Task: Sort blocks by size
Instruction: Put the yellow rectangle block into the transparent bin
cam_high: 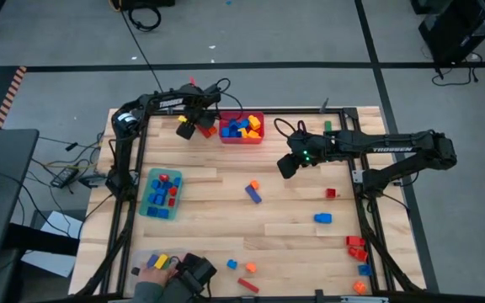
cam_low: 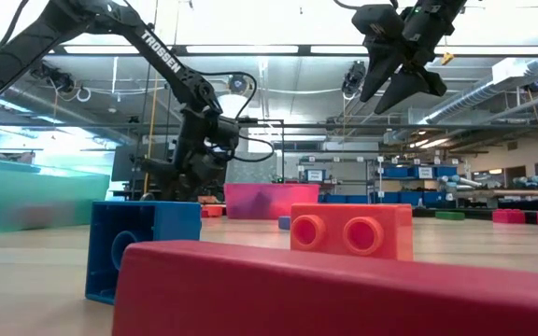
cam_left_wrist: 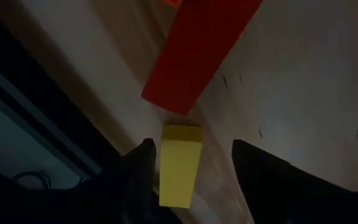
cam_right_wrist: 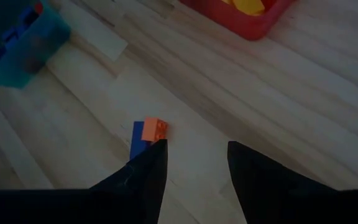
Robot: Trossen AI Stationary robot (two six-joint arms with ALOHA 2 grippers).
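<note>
Yellow block [cam_left_wrist: 180,164] sits between the parted fingers of the left tool [cam_high: 185,129], low at the tabletop's [cam_high: 293,210] 11 o'clock corner, beside a long red block [cam_left_wrist: 194,53] and the red bin [cam_high: 242,128] of blocks. The right tool [cam_high: 286,166], fingers apart and empty, hovers high at 1 o'clock above an orange-and-blue block pair [cam_right_wrist: 146,137].

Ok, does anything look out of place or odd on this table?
Yes: in the high view a person's hand reaches onto the table at the clear bin, with a dark object beside it. The loose blocks lie scattered, which fits unfinished sorting.
</note>
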